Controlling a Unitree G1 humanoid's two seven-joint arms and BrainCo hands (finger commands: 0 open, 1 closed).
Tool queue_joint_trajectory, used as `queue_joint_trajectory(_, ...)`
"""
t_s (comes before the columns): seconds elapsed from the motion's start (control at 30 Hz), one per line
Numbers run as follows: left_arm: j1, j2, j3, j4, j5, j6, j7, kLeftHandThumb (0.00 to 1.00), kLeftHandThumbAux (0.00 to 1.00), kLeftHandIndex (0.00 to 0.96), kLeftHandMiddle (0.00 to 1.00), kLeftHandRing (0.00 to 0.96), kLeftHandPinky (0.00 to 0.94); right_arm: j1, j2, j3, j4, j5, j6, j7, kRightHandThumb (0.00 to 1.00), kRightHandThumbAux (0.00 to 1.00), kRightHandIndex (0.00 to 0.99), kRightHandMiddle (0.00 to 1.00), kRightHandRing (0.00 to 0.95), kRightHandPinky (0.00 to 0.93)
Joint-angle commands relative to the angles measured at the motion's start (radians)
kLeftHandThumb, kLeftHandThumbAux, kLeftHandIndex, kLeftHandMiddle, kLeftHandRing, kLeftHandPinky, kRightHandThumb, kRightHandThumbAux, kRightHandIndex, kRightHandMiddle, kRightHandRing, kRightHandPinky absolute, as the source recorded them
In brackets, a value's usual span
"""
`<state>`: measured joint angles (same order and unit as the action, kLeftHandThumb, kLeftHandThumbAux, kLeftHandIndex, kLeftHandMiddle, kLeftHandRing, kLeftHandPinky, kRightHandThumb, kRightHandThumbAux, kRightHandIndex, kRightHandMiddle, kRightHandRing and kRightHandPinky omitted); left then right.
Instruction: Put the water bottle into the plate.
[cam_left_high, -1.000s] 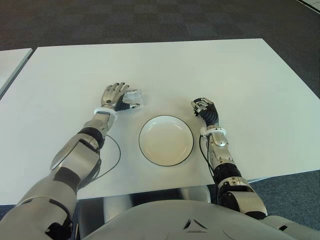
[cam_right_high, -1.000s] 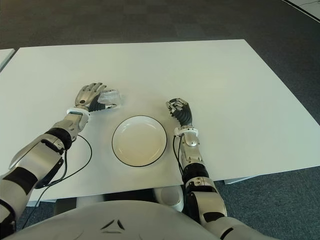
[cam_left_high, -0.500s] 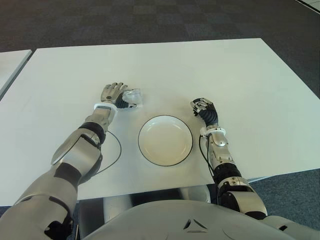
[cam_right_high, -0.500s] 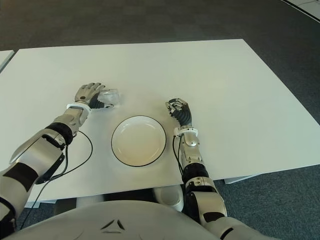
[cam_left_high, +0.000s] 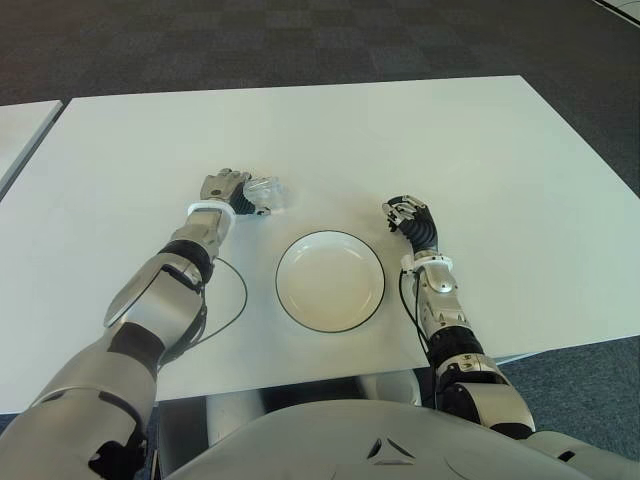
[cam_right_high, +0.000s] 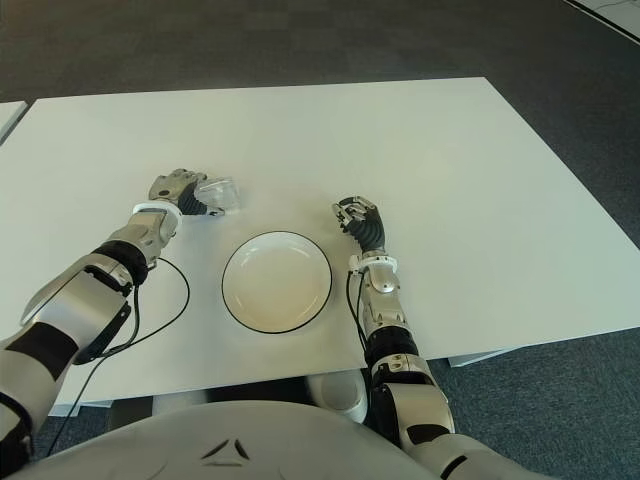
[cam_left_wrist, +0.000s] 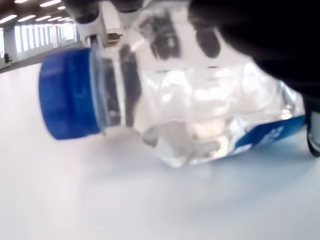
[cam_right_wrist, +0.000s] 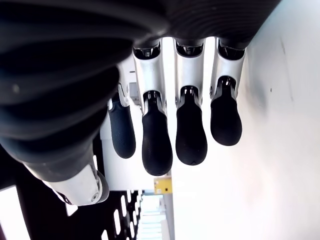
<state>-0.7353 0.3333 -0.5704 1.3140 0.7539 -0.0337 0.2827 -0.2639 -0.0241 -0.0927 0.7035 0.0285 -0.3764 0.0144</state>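
Observation:
A clear water bottle (cam_left_high: 268, 193) with a blue cap (cam_left_wrist: 70, 95) and a blue label lies on its side on the white table (cam_left_high: 400, 130), up and left of the plate. My left hand (cam_left_high: 228, 188) is over it, fingers curled around the bottle's body (cam_left_wrist: 200, 115). The white plate (cam_left_high: 330, 285), dark-rimmed and with nothing in it, sits near the table's front, between my arms. To the right of the plate is my right hand (cam_left_high: 407, 214), its fingers (cam_right_wrist: 175, 135) curled and holding nothing.
A thin black cable (cam_left_high: 235, 295) loops on the table beside my left forearm. A second white table (cam_left_high: 20, 120) stands at the far left across a narrow gap. Dark carpet lies beyond the far edge.
My left hand has closed its fingers down over the bottle and shifted slightly toward the far side. The right hand and the plate have stayed put.

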Motion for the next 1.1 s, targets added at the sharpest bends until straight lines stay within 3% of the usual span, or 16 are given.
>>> queue_joint_trajectory(0.03,0.106,-0.033,-0.008,0.038,-0.006,0.018,-0.018,0.777,0.470,0.391,0.494,0.525,0.549,0.019,-0.001,0.000,0.012,0.002,0.034,0.000,0.707,0.729,0.438,0.694,0.683,0.685)
queue_joint_trajectory(0.1,0.107,-0.033,-0.006,0.036,-0.009,0.017,0.001,0.813,0.588,0.384,0.509,0.573,0.587,0.018,-0.001,-0.001,0.013,0.004,0.035,0.003,0.706,0.729,0.438,0.694,0.683,0.684)
queue_joint_trajectory(0.27,0.116,-0.031,0.005,0.031,-0.025,-0.001,0.066,0.840,0.653,0.391,0.539,0.694,0.726,0.014,0.000,-0.005,0.020,0.010,0.030,0.007,0.707,0.728,0.438,0.693,0.681,0.686)
queue_joint_trajectory(0.8,0.120,-0.029,0.044,0.030,-0.073,-0.036,0.072,0.851,0.668,0.398,0.547,0.837,0.872,0.012,0.002,-0.007,0.020,0.009,0.034,0.002,0.708,0.729,0.438,0.693,0.679,0.678)
queue_joint_trajectory(1.1,0.118,-0.025,0.077,0.037,-0.106,-0.060,0.022,0.850,0.670,0.395,0.544,0.850,0.866,0.017,0.001,-0.006,0.012,0.010,0.032,0.007,0.707,0.729,0.438,0.695,0.681,0.684)
